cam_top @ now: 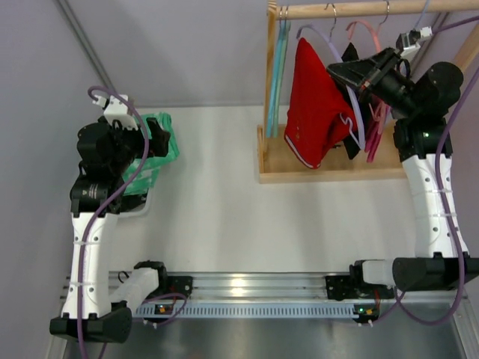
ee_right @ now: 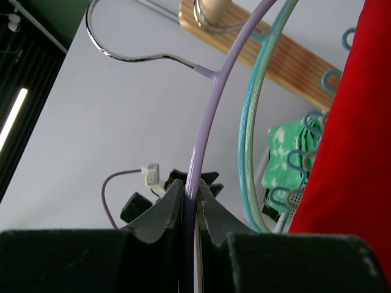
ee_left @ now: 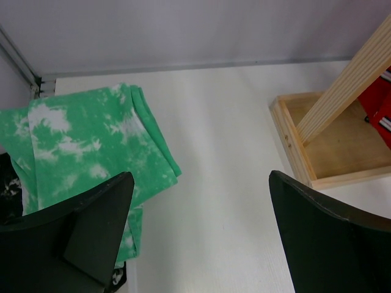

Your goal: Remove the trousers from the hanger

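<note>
Red trousers (cam_top: 314,112) hang on a lilac hanger (cam_top: 352,93) on the wooden rail (cam_top: 359,9) at the back right. My right gripper (cam_top: 346,71) is shut on the lilac hanger's arm, which runs up between my fingers (ee_right: 162,213) in the right wrist view (ee_right: 204,122); the red trousers (ee_right: 351,134) fill that view's right edge. My left gripper (cam_top: 159,138) is open and empty at the left, above folded green tie-dye trousers (cam_top: 153,153). These also show in the left wrist view (ee_left: 91,146), beside my left gripper (ee_left: 201,207).
The rack's wooden base (cam_top: 329,168) and upright (cam_top: 271,75) stand at the back right, with teal (cam_top: 278,67) and pink hangers (cam_top: 374,127) on the rail. A white basket (cam_top: 131,206) holds the green trousers. The base also shows in the left wrist view (ee_left: 330,146).
</note>
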Robot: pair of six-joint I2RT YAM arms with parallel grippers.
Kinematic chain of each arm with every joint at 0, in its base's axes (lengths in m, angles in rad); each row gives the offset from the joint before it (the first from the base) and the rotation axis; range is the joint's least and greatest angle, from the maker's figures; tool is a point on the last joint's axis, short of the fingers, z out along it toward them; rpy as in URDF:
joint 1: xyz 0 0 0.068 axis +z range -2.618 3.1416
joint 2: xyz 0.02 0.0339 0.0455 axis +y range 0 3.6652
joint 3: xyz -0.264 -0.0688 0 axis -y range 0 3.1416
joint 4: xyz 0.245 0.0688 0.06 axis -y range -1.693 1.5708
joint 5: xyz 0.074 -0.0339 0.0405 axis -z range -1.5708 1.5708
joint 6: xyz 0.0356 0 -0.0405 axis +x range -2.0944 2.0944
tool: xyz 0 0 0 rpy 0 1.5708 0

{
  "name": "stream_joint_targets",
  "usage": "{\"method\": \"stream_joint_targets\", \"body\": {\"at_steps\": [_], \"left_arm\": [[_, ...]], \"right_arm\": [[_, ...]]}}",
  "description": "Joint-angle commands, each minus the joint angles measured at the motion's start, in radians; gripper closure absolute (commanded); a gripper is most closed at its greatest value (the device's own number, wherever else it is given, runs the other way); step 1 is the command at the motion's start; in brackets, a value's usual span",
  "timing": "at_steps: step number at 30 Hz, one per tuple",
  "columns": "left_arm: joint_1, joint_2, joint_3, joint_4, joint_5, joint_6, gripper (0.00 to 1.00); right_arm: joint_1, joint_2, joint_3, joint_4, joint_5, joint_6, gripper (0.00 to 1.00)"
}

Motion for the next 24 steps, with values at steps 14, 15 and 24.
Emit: {"method": "stream_joint_targets", "body": {"at_steps": [14, 15, 24], "left_arm": [[-0.001, -0.112, -0.098, 0.254, 0.350, 0.139, 0.01], [-0.001, -0.114, -0.103, 0.251, 0.370, 0.153, 0.01], [-0.100, -0.111, -0.186, 0.254, 0.412, 0.291, 0.02]], "right_arm": [[-0.008, -0.501, -0.437, 0.078, 0.036, -0.135, 1.00], [-0.007, -0.550, -0.476, 0.070, 0.046, -0.161, 1.00], [-0.008, -0.714, -0.531, -0.066, 0.159, -0.195, 1.00]]}}
